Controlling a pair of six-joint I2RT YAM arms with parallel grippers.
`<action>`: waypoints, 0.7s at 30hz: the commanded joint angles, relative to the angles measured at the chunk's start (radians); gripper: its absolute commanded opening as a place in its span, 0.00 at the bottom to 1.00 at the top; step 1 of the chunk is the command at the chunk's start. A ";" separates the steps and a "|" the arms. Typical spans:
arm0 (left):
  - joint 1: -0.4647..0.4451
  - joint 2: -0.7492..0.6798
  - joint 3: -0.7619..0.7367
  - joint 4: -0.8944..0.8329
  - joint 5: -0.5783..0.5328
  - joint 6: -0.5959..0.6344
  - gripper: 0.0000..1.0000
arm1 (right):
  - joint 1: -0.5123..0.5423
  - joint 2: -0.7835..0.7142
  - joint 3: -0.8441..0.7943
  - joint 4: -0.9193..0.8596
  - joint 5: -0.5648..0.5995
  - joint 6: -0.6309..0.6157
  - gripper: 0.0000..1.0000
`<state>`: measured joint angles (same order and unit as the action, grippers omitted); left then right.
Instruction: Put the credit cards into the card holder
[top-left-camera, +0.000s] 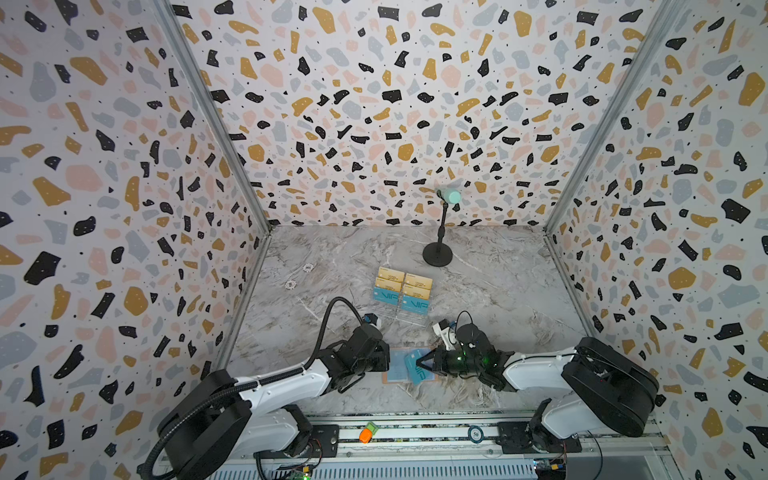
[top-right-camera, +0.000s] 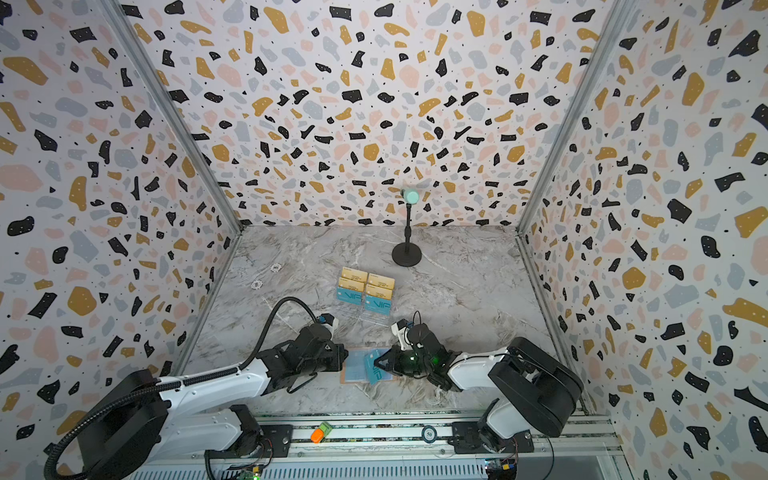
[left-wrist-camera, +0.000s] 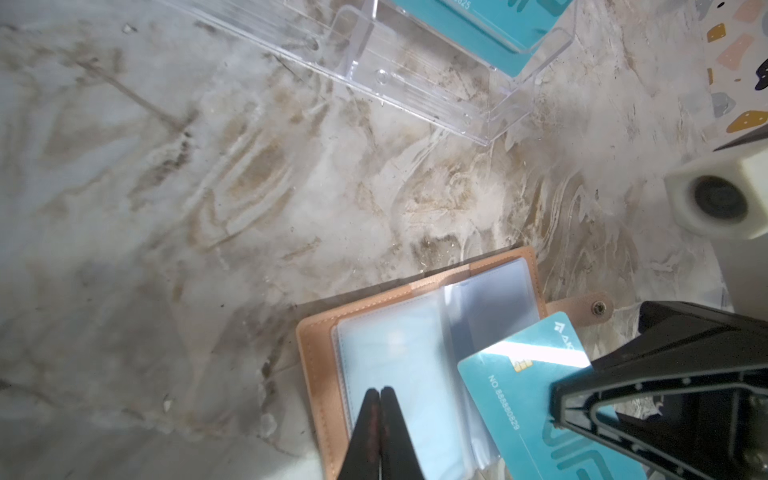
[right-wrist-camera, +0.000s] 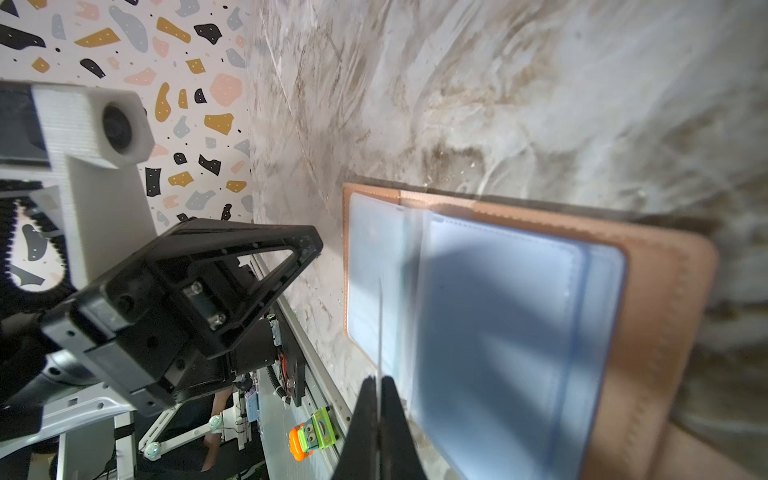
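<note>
Marble table (top-left-camera: 498, 299) bears a clear rack (top-left-camera: 411, 316) far centre, gold and teal credit cards (top-left-camera: 390, 276) waiting inside. Nearer, the pink card holder (left-wrist-camera: 318, 374) lies open. Left gripper (left-wrist-camera: 380, 392) is closed, perhaps nipping a sleeve (left-wrist-camera: 395, 353); right gripper (right-wrist-camera: 379, 381) clamps one teal card (left-wrist-camera: 498, 399) above the holder, not yet inserted.
</note>
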<state>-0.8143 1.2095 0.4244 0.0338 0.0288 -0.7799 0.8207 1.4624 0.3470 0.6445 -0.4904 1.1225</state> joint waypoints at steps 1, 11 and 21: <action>-0.006 0.011 -0.016 0.032 0.002 -0.010 0.05 | -0.010 0.015 -0.006 0.026 -0.007 0.014 0.00; -0.015 0.030 -0.025 0.055 0.013 -0.020 0.02 | -0.012 0.047 -0.014 0.062 -0.009 0.015 0.00; -0.018 0.043 -0.048 0.061 0.009 -0.028 0.00 | -0.014 0.073 -0.010 0.092 -0.023 0.011 0.00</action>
<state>-0.8268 1.2541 0.3923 0.0723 0.0425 -0.8017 0.8108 1.5326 0.3405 0.7128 -0.5053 1.1362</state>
